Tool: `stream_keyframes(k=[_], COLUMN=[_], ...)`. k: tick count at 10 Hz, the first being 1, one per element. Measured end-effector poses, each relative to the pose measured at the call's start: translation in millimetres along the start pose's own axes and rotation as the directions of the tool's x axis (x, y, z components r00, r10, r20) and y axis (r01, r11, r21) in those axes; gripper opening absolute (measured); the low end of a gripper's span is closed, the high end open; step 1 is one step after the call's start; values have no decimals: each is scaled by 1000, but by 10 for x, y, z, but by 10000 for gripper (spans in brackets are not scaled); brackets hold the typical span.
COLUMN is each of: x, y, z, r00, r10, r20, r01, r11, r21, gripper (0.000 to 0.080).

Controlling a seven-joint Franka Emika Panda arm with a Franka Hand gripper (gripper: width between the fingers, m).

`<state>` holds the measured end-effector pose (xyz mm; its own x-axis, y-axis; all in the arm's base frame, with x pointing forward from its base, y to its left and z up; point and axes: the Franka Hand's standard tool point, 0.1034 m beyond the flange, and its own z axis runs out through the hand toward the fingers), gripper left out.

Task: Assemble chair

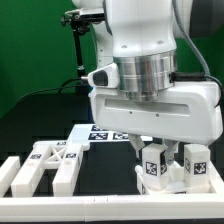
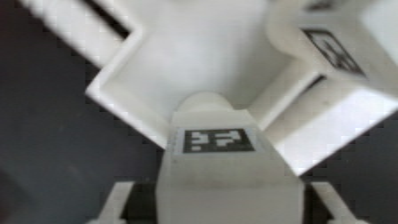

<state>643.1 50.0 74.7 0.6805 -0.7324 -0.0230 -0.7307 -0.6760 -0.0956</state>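
While I hang low over the table, my claw clamps a tagged block; other parts lie close by.

A matte black surface fills the foreground, with a plain green backdrop behind it. A low white border rail runs along the near edge of the surface. Farther back, a thin flat white marker board lies on the surface, carrying black-and-white square tags. Toward the exterior view's left, a black stand rises against the backdrop, with a thin dark cable running low beside it.
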Motion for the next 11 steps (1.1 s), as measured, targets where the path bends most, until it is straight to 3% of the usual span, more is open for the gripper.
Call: stream_keyframes(k=[1,3,4,7,8,9,11], x=[1,20,20,9,8,-4,-30], y=[11,56,63,49,51,38,-13], z=[3,3,-1,-1,1,-22,-56], r00=[987,889,861,824,851,923,997], r10=[158,458,507,564,524,381,49], r20=[-9,20,35,44,38,49,60], r01=[-158,-457,-507,-565,-524,-384,-54], r11=[987,882,853,817,843,919,995], r21=[29,112,121,118,117,94,80], gripper=[285,285,286,287,477,591,631])
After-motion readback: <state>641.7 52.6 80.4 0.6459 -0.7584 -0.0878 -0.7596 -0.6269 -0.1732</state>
